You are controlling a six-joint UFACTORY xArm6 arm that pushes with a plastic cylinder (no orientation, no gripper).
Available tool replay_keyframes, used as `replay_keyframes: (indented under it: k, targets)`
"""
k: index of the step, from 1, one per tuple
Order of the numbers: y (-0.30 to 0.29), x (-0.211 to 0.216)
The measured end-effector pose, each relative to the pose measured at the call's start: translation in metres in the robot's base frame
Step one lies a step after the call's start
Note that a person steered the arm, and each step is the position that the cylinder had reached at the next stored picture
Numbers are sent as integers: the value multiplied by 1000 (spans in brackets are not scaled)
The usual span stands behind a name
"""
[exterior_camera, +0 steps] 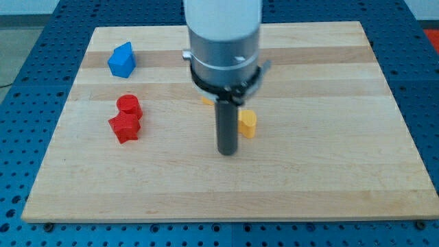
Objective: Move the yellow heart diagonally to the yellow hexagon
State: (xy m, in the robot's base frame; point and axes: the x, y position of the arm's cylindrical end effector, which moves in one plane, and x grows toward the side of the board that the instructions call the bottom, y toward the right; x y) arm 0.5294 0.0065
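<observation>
Our tip (227,151) sits mid-bench (329,171), close to the small yellow plastic block (247,124), presumably the heart; no gripper fitted. Another yellow block (206,101) hides behind the rod. Risk: off-centre push slips sideways.

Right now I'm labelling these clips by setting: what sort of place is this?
Probably a robotics lab bench: a wooden board lies on a blue perforated table, with small coloured blocks like the blue block for pushing.
</observation>
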Motion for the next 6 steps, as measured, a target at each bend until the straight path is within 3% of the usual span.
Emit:
replay_keyframes:
  k: [1, 2, 4, 6]
  targets:
    - [55, 26]
    - [86, 14]
    - [28, -32]
    - [12, -60]
